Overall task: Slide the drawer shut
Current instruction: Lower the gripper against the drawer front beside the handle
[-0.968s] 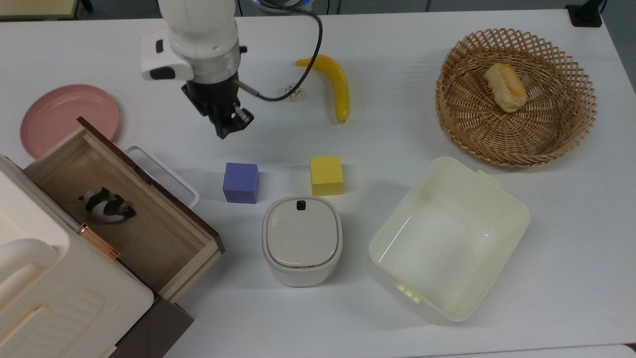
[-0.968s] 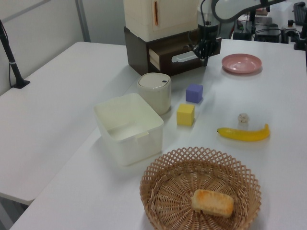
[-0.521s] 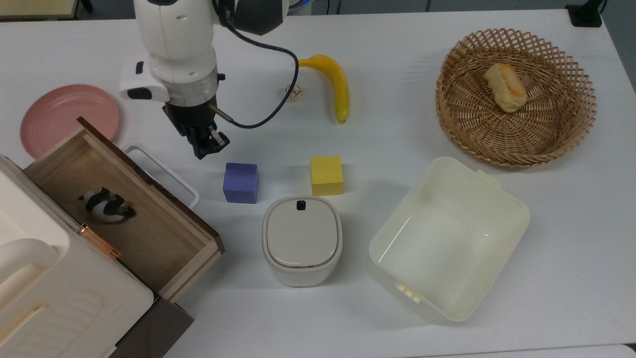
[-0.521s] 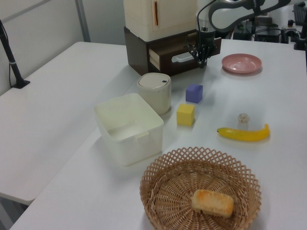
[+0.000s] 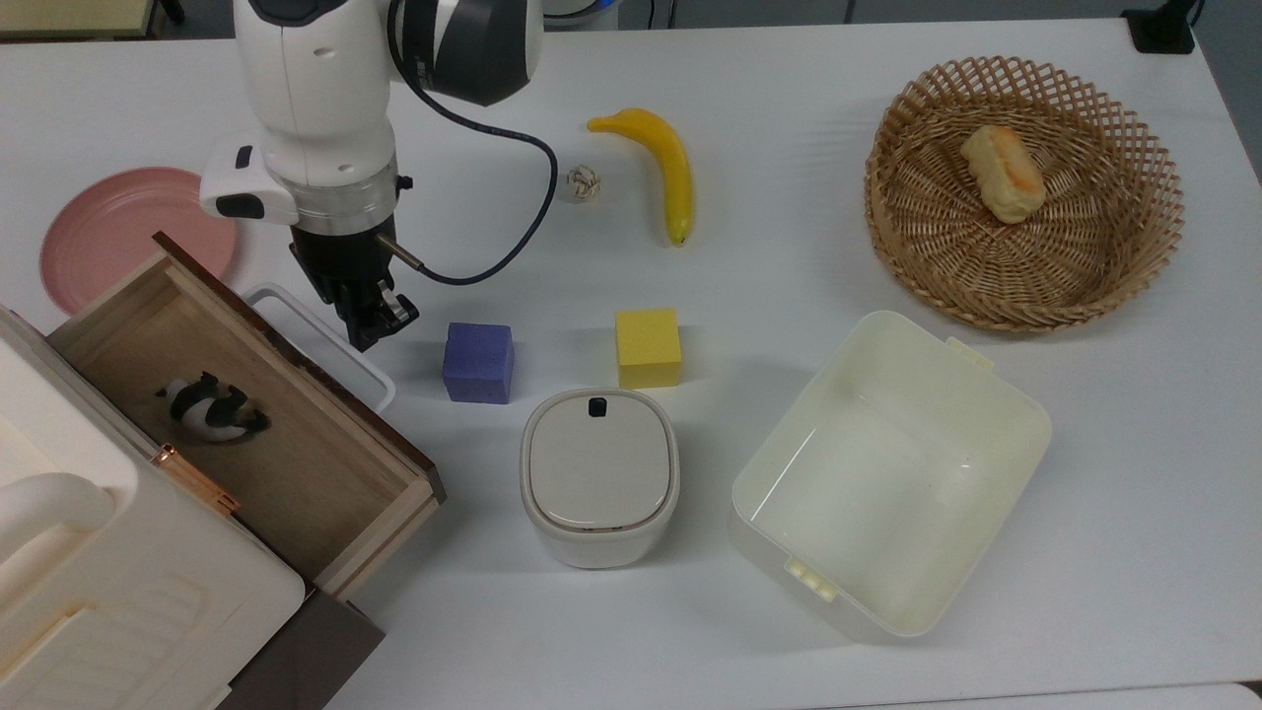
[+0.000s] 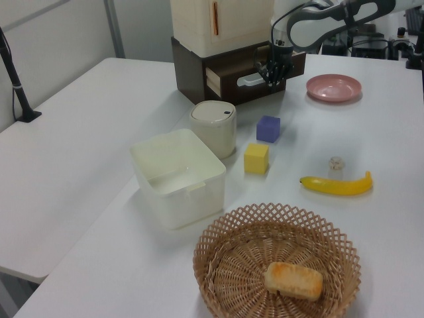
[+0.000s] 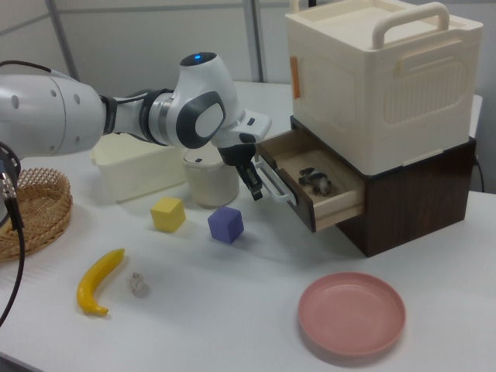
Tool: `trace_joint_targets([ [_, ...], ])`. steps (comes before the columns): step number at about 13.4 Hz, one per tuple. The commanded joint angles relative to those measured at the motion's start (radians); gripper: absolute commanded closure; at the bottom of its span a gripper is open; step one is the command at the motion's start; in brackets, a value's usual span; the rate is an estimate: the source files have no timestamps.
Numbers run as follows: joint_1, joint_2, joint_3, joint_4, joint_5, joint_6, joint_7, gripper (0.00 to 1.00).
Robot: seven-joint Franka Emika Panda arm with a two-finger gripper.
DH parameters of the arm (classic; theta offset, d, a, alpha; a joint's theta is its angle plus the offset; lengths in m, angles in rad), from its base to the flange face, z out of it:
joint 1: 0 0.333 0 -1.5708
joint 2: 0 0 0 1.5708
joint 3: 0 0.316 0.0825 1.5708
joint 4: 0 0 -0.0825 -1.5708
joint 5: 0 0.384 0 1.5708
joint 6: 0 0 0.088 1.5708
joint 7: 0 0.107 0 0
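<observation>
The drawer [image 5: 299, 465] stands pulled out of the dark brown cabinet under the cream-white box [image 5: 118, 592] at the top view's lower left. It is a light wooden box with a dark brown front panel and a white loop handle [image 5: 320, 337]. A small black-and-white toy [image 5: 210, 409] lies inside it. My gripper [image 5: 375, 323] is shut with nothing held, tips pointing down right beside the handle's outer rail; I cannot tell whether they touch. In the right view the gripper [image 7: 254, 187] hangs just left of the handle [image 7: 273, 184] and the open drawer [image 7: 329, 203]. In the left view the gripper [image 6: 271, 74] is at the drawer front [image 6: 228, 74].
A purple cube [image 5: 478, 362] sits close to the gripper on the top view's right, then a yellow cube [image 5: 648, 347]. A lidded white bin [image 5: 598, 476], a cream tub [image 5: 887, 473], a pink plate [image 5: 118, 232], a banana [image 5: 661, 163] and a wicker basket [image 5: 1025, 266] stand around.
The arm has swung toward the top view's lower left, bringing the gripper from open table down to the drawer's handle. The drawer has not moved.
</observation>
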Motion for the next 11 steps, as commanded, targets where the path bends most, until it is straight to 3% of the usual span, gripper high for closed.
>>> trace_joint_targets([
  [1,0.002,0.020,-0.005,0.011,-0.053,0.052,0.027,1.00],
  [8,-0.020,0.078,-0.008,0.076,-0.061,0.089,0.029,1.00],
  [11,-0.027,0.105,-0.032,0.111,-0.061,0.139,0.029,1.00],
])
